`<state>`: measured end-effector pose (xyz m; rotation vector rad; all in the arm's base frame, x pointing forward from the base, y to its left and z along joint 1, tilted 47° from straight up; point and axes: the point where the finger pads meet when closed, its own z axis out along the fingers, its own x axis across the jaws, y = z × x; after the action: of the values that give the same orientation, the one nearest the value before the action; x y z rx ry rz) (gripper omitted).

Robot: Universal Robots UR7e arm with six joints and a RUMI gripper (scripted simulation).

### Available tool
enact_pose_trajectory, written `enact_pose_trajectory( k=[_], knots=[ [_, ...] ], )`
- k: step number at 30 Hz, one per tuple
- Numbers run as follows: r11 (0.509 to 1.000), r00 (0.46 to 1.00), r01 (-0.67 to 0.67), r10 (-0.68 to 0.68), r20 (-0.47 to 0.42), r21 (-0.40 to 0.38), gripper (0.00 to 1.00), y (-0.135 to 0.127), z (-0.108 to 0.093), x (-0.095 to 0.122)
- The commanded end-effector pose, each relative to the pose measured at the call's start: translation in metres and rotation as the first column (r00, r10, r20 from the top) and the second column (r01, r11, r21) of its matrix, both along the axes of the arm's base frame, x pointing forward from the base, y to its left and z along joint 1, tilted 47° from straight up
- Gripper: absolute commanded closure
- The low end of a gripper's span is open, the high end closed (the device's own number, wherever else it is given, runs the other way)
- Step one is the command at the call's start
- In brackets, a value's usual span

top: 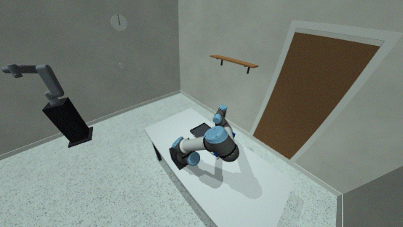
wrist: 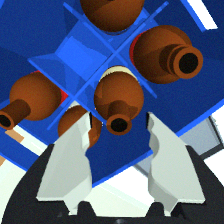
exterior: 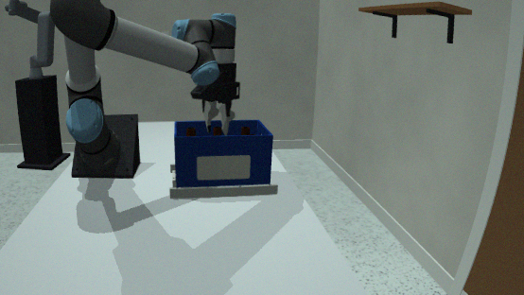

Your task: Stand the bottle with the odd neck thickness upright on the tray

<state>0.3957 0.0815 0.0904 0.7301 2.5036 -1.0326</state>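
Observation:
A blue crate (exterior: 222,153) stands on the table and holds several brown bottles in a grid of cells. My gripper (exterior: 217,124) hangs over the crate's middle with its fingertips at the rim. In the wrist view the fingers stand apart on either side of the middle bottle's (wrist: 119,102) neck, with a gap on each side, so the gripper is open. Other bottles show to the right (wrist: 167,56), left (wrist: 30,97) and top (wrist: 111,12). A dark flat tray (top: 201,129) lies on the table beyond the arm in the top view.
A low grey slab (exterior: 222,190) shows at the crate's foot. The arm's base (exterior: 105,147) stands left of the crate. A wall runs along the table's right side. A second arm on a black pedestal (exterior: 39,123) stands off the table.

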Motion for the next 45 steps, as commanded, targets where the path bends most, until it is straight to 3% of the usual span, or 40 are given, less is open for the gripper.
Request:
enact_pose_trajectory(
  k=[1, 12, 13, 45],
  knots=[
    [1.0, 1.0, 0.0, 0.0, 0.001, 0.0, 0.62, 0.0003, 0.0002, 0.0002],
    [1.0, 1.0, 0.0, 0.0, 0.001, 0.0, 0.62, 0.0003, 0.0002, 0.0002],
    [1.0, 1.0, 0.0, 0.0, 0.001, 0.0, 1.0, 0.0003, 0.0002, 0.0002],
    [1.0, 1.0, 0.0, 0.0, 0.001, 0.0, 1.0, 0.0003, 0.0002, 0.0002]
  ],
)
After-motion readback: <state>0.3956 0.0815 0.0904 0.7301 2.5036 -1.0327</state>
